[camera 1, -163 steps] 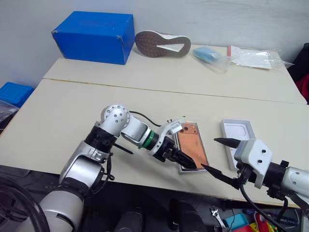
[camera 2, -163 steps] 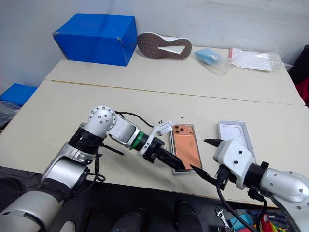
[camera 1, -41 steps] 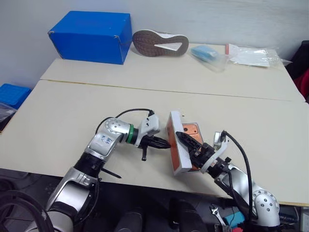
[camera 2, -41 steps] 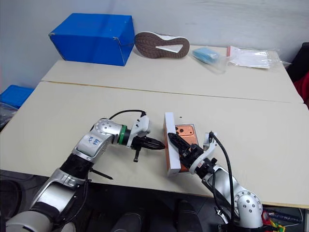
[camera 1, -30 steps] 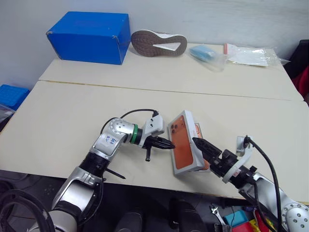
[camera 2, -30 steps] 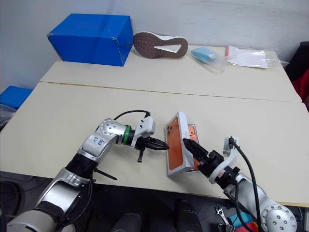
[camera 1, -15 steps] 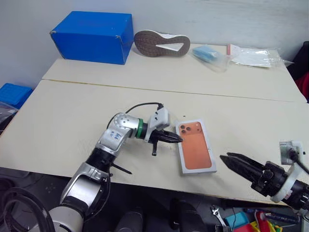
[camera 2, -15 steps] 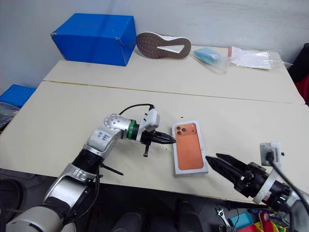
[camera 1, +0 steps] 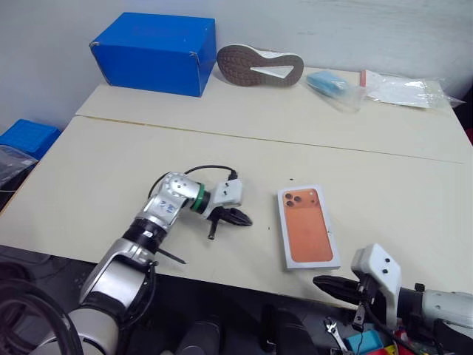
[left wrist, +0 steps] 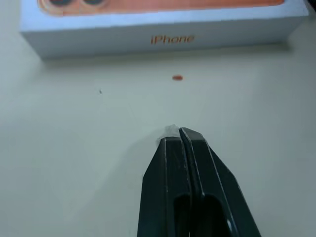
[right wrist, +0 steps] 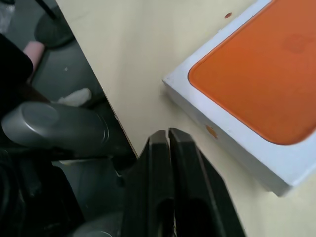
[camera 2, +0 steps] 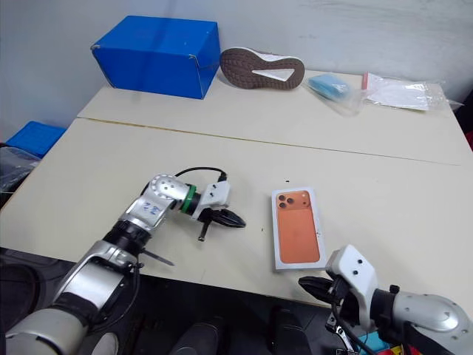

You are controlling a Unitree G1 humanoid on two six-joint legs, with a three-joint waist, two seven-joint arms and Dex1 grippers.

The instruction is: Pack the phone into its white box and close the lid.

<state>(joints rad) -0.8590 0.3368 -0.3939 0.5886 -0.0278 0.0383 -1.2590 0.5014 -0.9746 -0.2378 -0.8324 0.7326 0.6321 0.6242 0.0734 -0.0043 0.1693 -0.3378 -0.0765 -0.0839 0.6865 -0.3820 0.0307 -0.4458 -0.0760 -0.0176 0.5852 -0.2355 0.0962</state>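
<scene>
Presently, both pincers are clenched on nothing: the left pincer (camera 1: 240,218) lies on the tabletop (camera 1: 111,163) near the lid (camera 1: 308,226), the right pincer (camera 1: 329,285) hangs off the near edge. The lid is seated flat on the white box, printed orange face up. Judged closed; any final press should fall evenly on the lid's centre. The long axis runs away from the robot, printed cameras at the far end.

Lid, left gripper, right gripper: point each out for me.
lid (camera 1: 308,227), left eye view, printed orange face.
left gripper (left wrist: 183,136), left wrist view, shut fingertips.
right gripper (right wrist: 165,133), right wrist view, shut fingertips.
</scene>
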